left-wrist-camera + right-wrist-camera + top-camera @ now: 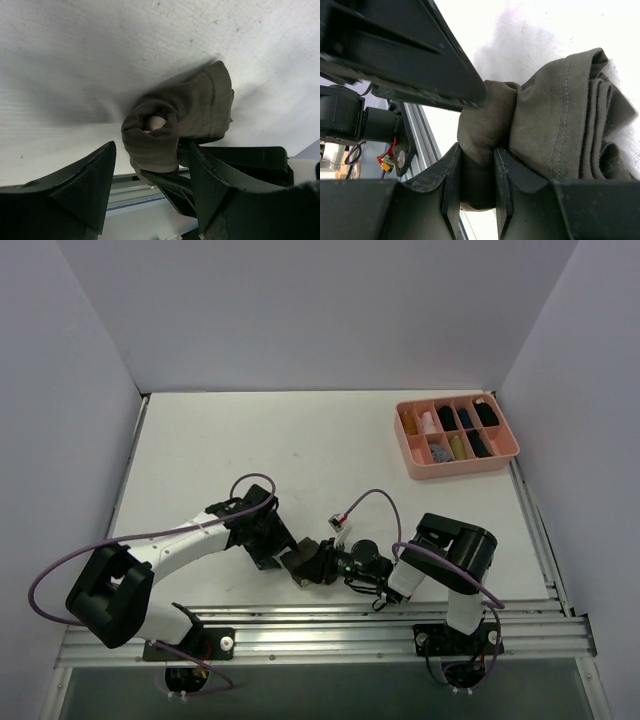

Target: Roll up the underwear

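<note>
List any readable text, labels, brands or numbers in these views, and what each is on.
No readable text in any view.
Tag by the purple cable: too small to read.
Underwear: no print or label showing.
Tray: no markings visible.

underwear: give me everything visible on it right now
The underwear is soft olive-brown cloth with stitched hems, bunched into a loose roll. Something pale shows inside its open end, and folded layers fan out at the other end. It sits low on the white table near the front edge, between the two arms. The right pincer is shut on the rolled end. The left pincer stands open on either side of it, with one finger apparently against the cloth.
</note>
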